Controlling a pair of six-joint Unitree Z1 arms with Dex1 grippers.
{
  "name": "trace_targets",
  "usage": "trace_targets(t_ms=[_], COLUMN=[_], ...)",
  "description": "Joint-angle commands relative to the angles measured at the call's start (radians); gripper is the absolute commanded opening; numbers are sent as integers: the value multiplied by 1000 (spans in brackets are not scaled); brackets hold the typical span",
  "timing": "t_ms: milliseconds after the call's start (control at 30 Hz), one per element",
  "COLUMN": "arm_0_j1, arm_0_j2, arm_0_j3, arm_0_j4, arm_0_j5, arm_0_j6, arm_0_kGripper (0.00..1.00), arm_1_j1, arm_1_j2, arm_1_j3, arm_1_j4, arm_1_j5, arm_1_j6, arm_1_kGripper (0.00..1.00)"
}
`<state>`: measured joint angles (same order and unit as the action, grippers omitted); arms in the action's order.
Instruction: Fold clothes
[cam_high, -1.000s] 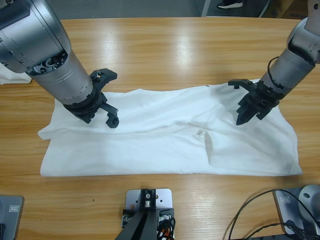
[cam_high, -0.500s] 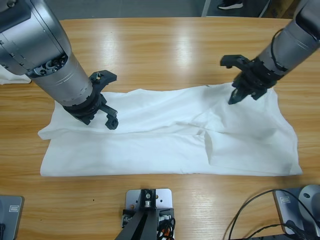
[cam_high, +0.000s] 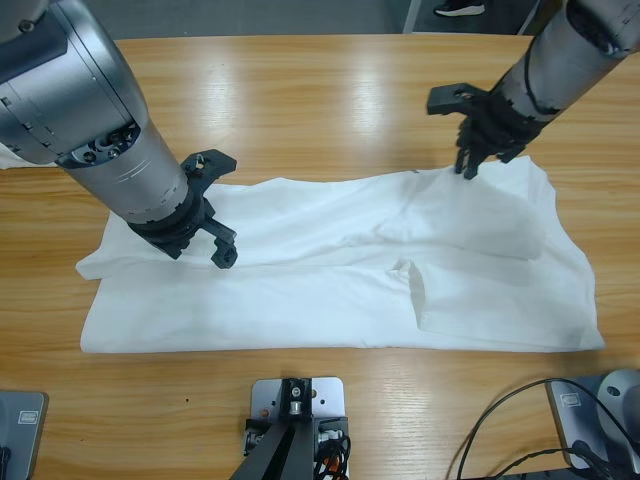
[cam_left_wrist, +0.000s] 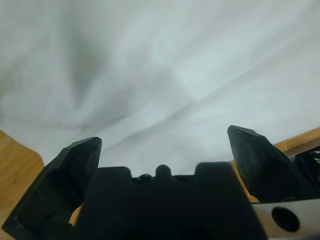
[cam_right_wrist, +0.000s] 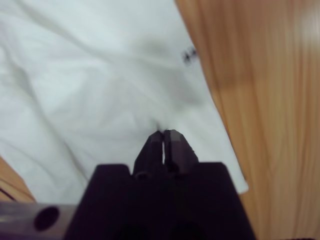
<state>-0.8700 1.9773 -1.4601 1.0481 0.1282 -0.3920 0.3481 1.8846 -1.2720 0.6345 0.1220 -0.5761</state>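
One white T-shirt (cam_high: 340, 280), thin, soft, creased, spread flat lengthwise across the near half of the wooden bench (cam_high: 330, 90); one small dark mark near its far hem; left end effector (cam_high: 205, 215), jaws spread wide, released, over the shirt's left end; right end effector (cam_high: 468, 150), jaws clenched on a pinch of the T-shirt at its far right edge; one black cable (cam_high: 500, 420) at the near right corner.
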Motion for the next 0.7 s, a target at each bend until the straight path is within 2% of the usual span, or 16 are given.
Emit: trace_targets(t_ms=[33, 133, 200, 333, 433, 467, 500, 533, 600, 667, 700], arm_0_j1=[-12, -15, -15, -22, -29, -29, -29, -29, -29, -29, -29], arm_0_j2=[55, 55, 54, 53, 54, 54, 54, 54, 54, 57, 59], arm_0_j3=[35, 38, 37, 38, 38, 38, 38, 37, 35, 35, 35], arm_0_j4=[-5, -5, -5, -5, -5, -5, -5, -5, -5, -7, -7], arm_0_j5=[-15, -15, -15, -15, -15, -15, -15, -15, -15, -15, -15], arm_0_j6=[-15, -16, -16, -16, -22, -22, -22, -22, -22, -22, -22], arm_0_kGripper=[996, 996, 996, 996, 996, 996, 996, 996, 996, 996, 996], arm_1_j1=[94, 101, 89, 66, 57, 55, 55, 55, 55, 55, 55], arm_1_j2=[69, 72, 88, 122, 159, 170, 171, 160, 99, 17, -16], arm_1_j3=[2, 7, 16, 20, 18, 18, 23, 31, 54, 64, 53], arm_1_j4=[-22, -22, -30, -58, -69, -68, -68, -68, -69, -52, -19], arm_1_j5=[59, 11, -90, -151, -147, -150, -153, -153, -154, -151, -158], arm_1_j6=[-92, -108, -108, -108, -105, -90, -66, -44, 4, 43, 63], arm_1_kGripper=[0, 0, 0, 0, 0, 162, 572, 663, 753, 986, 1000])
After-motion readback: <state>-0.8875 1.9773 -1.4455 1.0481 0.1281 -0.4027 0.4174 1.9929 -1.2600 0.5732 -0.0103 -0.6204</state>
